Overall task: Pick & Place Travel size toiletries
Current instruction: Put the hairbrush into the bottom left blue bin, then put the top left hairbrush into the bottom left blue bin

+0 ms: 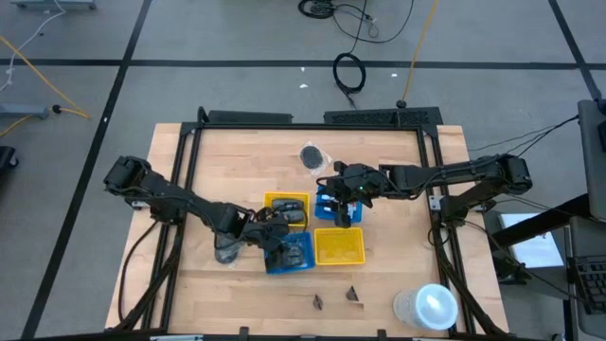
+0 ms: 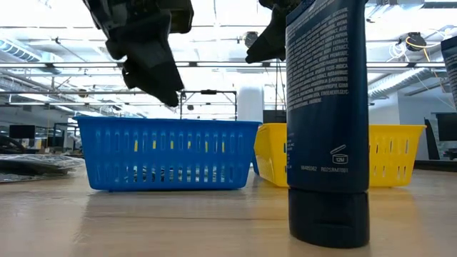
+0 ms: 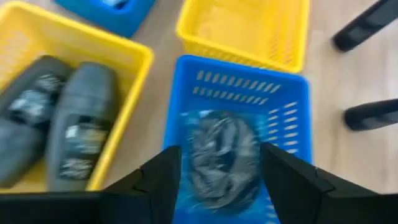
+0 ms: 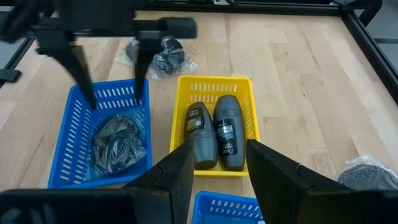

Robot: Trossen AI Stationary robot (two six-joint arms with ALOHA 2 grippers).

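No white squeeze tubes show in any view. My left gripper (image 1: pixel 273 248) (image 3: pixel 221 152) hangs open over the near blue tray (image 3: pixel 292 99), which holds a clear bag of dark items (image 3: pixel 221 149) (image 4: pixel 118 140). Its fingers stand either side of the bag, above it; the right wrist view shows them (image 4: pixel 84 81) at about rim height. My right gripper (image 1: pixel 343 210) (image 4: pixel 221 146) is open over the far blue tray (image 4: pixel 224 205), whose white contents are partly hidden. A yellow tray (image 4: pixel 214 84) between them holds two dark bottles (image 4: pixel 214 134) lying side by side.
An empty yellow tray (image 1: pixel 339 246) sits right of the near blue tray. Two bagged dark items lie on the table (image 1: pixel 227 248) (image 1: pixel 311 156). Two dark bottles stand near the table's near edge (image 1: pixel 317 301) (image 2: pixel 328 121). A white round container (image 1: pixel 426 308) stands at the near right corner.
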